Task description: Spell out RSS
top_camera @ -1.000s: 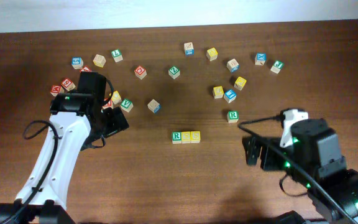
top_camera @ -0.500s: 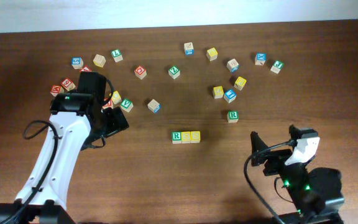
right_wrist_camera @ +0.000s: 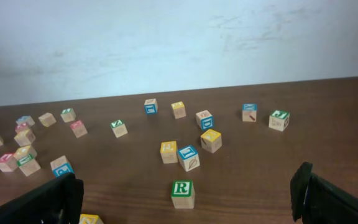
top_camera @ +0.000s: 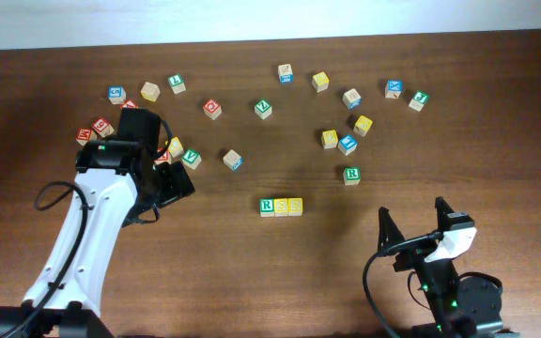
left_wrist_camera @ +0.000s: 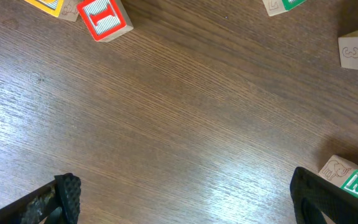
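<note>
The three cubes stand touching in a row at the table's middle: the green R cube, then a yellow cube and a second yellow cube. My left gripper is open and empty, to the left of the row. In the left wrist view the R cube shows at the lower right, beside the open jaws. My right gripper is open and empty, near the front edge to the right of the row. In the right wrist view one yellow cube shows at the bottom left.
A second green R cube stands alone to the right of the row and shows in the right wrist view. Several loose letter cubes lie along the back, among them a red one by my left gripper and a yellow-and-blue pair.
My right arm has come down a little and turned. The left arm and the cubes have not moved.
</note>
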